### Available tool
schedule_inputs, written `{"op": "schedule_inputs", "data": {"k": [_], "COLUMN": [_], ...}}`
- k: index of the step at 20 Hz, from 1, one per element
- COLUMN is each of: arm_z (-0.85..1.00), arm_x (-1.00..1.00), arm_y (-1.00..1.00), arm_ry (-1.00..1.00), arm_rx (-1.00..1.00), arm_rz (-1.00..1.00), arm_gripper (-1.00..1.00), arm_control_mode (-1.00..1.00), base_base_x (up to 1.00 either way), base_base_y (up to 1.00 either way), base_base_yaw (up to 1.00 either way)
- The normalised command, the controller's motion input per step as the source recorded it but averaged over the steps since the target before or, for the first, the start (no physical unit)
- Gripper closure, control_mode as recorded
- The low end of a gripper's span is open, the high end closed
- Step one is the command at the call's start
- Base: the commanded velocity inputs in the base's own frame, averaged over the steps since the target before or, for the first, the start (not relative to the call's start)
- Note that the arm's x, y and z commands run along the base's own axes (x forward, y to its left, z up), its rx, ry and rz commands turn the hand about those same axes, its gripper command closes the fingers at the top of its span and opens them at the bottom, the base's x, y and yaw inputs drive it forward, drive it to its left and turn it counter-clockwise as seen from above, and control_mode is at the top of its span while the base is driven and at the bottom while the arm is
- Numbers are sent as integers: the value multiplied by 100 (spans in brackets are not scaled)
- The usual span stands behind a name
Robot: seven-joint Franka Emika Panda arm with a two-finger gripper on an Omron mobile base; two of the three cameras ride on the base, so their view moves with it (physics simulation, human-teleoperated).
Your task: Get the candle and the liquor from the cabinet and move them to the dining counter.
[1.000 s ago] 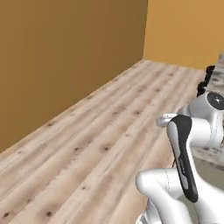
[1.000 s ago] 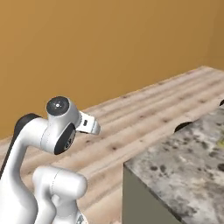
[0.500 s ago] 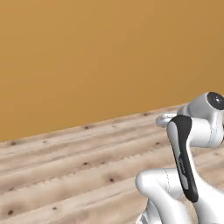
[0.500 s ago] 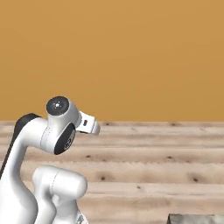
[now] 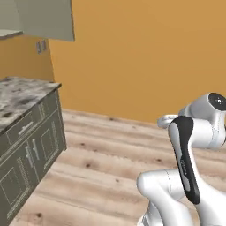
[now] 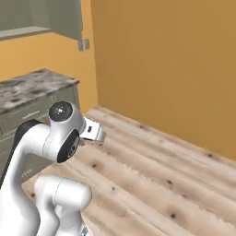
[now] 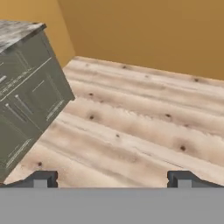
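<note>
My claw (image 7: pixel 111 179) is spread wide, empty, over bare plank floor (image 7: pixel 131 131). The cabinet (image 5: pixel 42 17) is cropped at upper left, its doors hard to read; the marble bench (image 5: pixel 20 95) is cut off at left.

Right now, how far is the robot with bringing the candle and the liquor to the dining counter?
Nothing looks done yet. The gripper is open and empty over bare wood floor. In hand is only the approach: a marble worktop with lower drawers lies to the left, and the corner of an upper cabinet hangs above it. Left: reach the cabinet, take out both items, carry them over.
</note>
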Motion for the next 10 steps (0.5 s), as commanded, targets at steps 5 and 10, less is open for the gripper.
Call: {"op": "schedule_inputs", "data": {"k": [5, 10], "arm_z": [0, 0], "arm_x": [0, 0], "arm_y": [0, 0], "arm_ry": [0, 0], "arm_rx": [0, 0], "arm_rz": [0, 0], "arm_gripper": [-100, -100], "arm_control_mode": [100, 100], "base_base_x": [8, 14], "base_base_y": [0, -3], "base_base_yaw": [95, 86]}}
